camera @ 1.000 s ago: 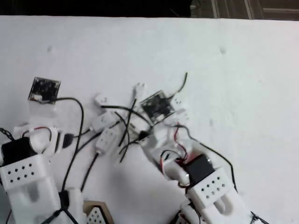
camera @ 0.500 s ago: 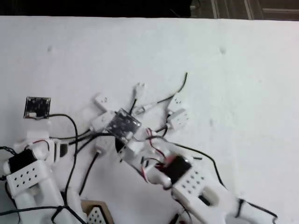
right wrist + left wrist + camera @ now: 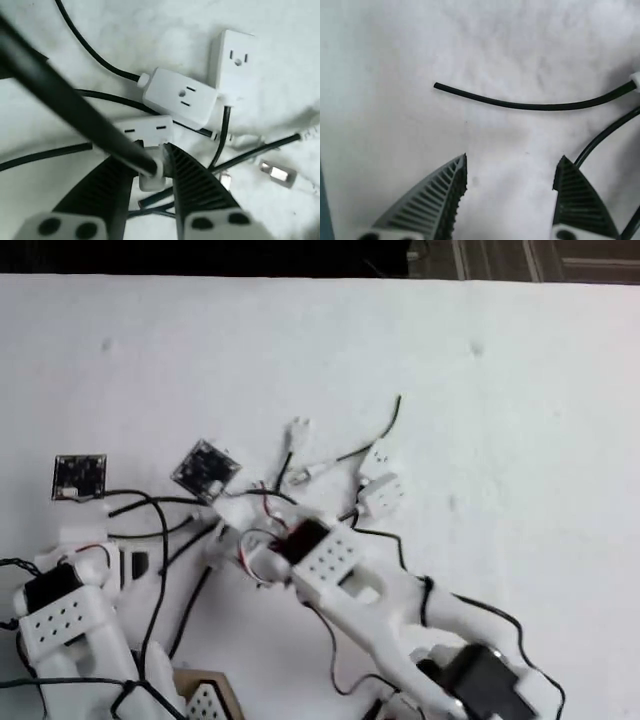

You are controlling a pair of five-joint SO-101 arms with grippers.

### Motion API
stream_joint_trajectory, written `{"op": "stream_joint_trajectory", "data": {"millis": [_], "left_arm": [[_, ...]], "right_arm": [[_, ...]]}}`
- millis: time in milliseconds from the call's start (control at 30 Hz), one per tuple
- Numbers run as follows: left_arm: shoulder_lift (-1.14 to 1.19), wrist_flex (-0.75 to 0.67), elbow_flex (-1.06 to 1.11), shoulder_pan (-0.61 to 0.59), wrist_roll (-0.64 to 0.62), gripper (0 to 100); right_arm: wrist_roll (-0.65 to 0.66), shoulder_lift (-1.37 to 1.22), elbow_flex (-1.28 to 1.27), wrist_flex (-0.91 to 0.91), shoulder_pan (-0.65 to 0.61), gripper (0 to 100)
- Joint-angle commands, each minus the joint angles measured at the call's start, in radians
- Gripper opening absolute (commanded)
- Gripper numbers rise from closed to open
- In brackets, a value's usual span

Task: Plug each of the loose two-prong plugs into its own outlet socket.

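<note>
My right gripper is shut on a small white plug with a black cord. Touching its tips lies a white socket block with two slots. Two more white sockets lie just beyond, each on a black cord. A loose plug with metal prongs rests off to one side. In the high view the right arm stretches over the left cluster of cords. My left gripper hangs open over bare table, near a loose black cord end.
Two more white sockets and small plugs lie mid-table in the high view. Black cords run between both arms. The left arm sits at the near left corner. The table's far half is bare white.
The right arm has swung left across the cords, from the middle sockets to the left cluster. The left arm pulled back toward the near edge a second ago, then stayed put.
</note>
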State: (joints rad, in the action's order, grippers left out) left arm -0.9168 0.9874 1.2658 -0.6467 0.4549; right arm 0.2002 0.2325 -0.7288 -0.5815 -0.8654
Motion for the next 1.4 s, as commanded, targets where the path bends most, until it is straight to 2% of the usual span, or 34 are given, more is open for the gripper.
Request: {"op": "stream_joint_trajectory", "data": {"millis": [0, 233, 367, 1367], "left_arm": [[-0.021, -0.035, 0.002, -0.088, -0.009, 28], [-0.021, -0.038, 0.012, -0.088, -0.009, 28], [-0.021, -0.038, 0.014, -0.087, -0.009, 28], [-0.021, -0.040, 0.015, -0.084, -0.008, 28]], "right_arm": [[-0.002, -0.068, 0.106, 0.022, -0.001, 1.8], [0.002, -0.188, 0.204, 0.022, 0.004, 1.8], [0.061, -0.213, 0.209, 0.030, 0.004, 1.8], [0.061, -0.217, 0.034, 0.048, 0.036, 1.8]]}}
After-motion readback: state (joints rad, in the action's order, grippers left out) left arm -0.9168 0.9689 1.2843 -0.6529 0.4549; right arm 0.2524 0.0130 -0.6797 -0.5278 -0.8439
